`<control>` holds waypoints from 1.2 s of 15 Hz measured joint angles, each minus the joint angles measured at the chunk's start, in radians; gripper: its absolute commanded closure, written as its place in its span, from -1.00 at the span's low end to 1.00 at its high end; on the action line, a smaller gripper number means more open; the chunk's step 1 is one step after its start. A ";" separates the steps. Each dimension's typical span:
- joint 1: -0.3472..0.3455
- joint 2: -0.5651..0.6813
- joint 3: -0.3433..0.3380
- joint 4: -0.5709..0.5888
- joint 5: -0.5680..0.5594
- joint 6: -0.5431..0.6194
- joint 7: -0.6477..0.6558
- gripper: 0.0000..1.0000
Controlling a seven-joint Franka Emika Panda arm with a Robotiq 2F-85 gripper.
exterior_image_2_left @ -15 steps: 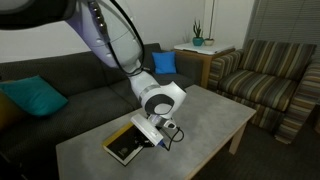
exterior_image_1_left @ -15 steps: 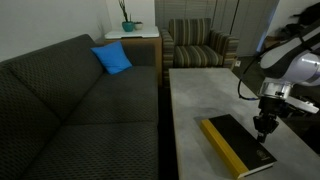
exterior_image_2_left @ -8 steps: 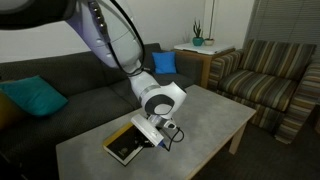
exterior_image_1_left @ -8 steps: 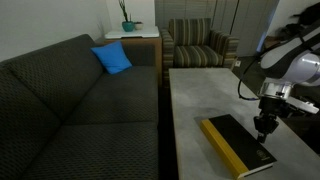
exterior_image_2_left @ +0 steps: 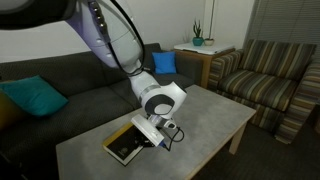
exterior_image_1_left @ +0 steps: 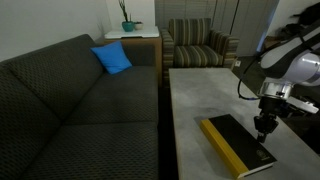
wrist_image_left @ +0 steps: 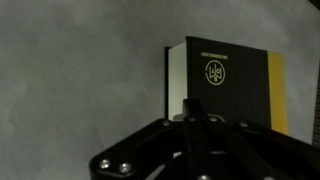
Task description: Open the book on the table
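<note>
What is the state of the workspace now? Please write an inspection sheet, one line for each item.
Surface: table, grey mottled top.
Job's things: book lies flat and closed, yellow spine toward the sofa.
Clutter: nothing seen.
Gripper: gripper shut, tips at the book's white page edge; contact cannot be told.
Cables: black cable loops from the arm above the table.
Surroundings: sofa with blue cushion, striped armchair, plant.

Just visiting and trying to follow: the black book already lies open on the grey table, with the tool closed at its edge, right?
Not quite: the book is closed, black cover up, as the wrist view shows. The rest holds: it lies on the grey table, and the tool is closed at its edge.
</note>
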 measured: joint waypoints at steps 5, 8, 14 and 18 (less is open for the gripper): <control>-0.001 0.000 0.004 0.000 0.000 0.000 -0.001 1.00; 0.005 -0.002 -0.002 0.000 -0.001 0.016 0.012 1.00; 0.043 -0.002 -0.052 -0.001 -0.007 0.160 0.128 1.00; 0.025 -0.001 -0.048 -0.018 0.008 0.165 0.155 1.00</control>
